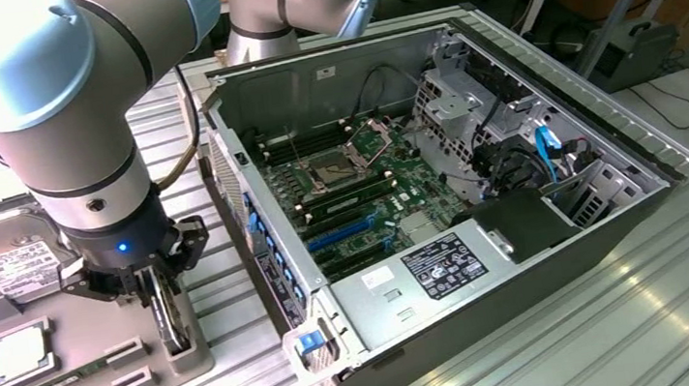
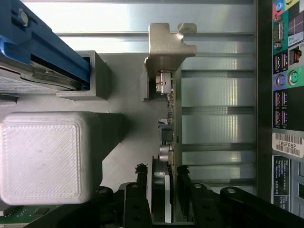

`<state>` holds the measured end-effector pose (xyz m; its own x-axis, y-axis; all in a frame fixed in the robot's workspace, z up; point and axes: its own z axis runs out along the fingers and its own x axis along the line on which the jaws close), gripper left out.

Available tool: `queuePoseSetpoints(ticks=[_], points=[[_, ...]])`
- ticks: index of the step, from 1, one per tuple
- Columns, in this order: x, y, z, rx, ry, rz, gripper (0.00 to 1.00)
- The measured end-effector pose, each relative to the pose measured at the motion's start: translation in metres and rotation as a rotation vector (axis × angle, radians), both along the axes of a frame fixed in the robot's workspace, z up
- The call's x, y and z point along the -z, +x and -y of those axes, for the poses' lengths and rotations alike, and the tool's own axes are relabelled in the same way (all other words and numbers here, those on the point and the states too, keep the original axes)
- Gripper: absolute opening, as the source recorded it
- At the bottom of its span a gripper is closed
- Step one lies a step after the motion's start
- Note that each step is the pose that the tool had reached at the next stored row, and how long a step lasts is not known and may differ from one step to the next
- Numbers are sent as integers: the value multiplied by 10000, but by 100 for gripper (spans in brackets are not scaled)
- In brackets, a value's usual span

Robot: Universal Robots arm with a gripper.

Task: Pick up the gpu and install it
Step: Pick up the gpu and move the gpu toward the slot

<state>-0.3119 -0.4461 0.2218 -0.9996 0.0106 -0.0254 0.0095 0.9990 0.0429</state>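
The gpu [image 1: 176, 321] stands on edge in a slot of the grey holder tray [image 1: 93, 377], left of the open computer case in the exterior view. It is a thin dark card. In the wrist view the gpu [image 2: 175, 118] shows edge-on, with a green board and a silvery metal end bracket [image 2: 167, 47]. My gripper [image 1: 158, 290] has come down over its top edge. The black fingers [image 2: 142, 192] lie close against both faces of the card, so my gripper [image 2: 164, 175] is shut on it. The card still rests in its slot.
The open computer case [image 1: 557, 227] lies on its side, with the motherboard [image 1: 359, 201] and its blue slots [image 1: 343, 235] exposed. A silver hard drive [image 1: 8, 258] and a square chip [image 1: 19, 352] share the tray. The case's rear ports [image 2: 285, 71] are well off to the right of the card.
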Motion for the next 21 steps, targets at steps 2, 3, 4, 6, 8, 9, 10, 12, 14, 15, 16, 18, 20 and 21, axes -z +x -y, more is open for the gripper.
queuePoseSetpoints(ticks=[2, 3, 4, 6, 8, 9, 10, 12, 14, 15, 16, 18, 20, 21], points=[[0, 0, 0, 0, 0, 0, 38], [0, 0, 0, 0, 0, 0, 38], [0, 0, 0, 0, 0, 0, 38], [1, 18, 0, 0, 2, -5, 38], [0, 33, 0, 0, 0, -18, 38], [1, 36, 0, 1, 1, -20, 38], [0, 45, 1, 0, 0, -31, 38], [0, 76, 4, 1, 4, -104, 38], [1, 91, 5, 0, 7, -155, 38], [1, 91, 5, 1, 7, -155, 38], [1, 91, 5, 1, 7, -156, 38], [0, 80, 5, 0, 6, -158, 38], [0, 61, 5, 0, 6, -157, 38], [0, 55, 5, 0, 6, -158, 38]])
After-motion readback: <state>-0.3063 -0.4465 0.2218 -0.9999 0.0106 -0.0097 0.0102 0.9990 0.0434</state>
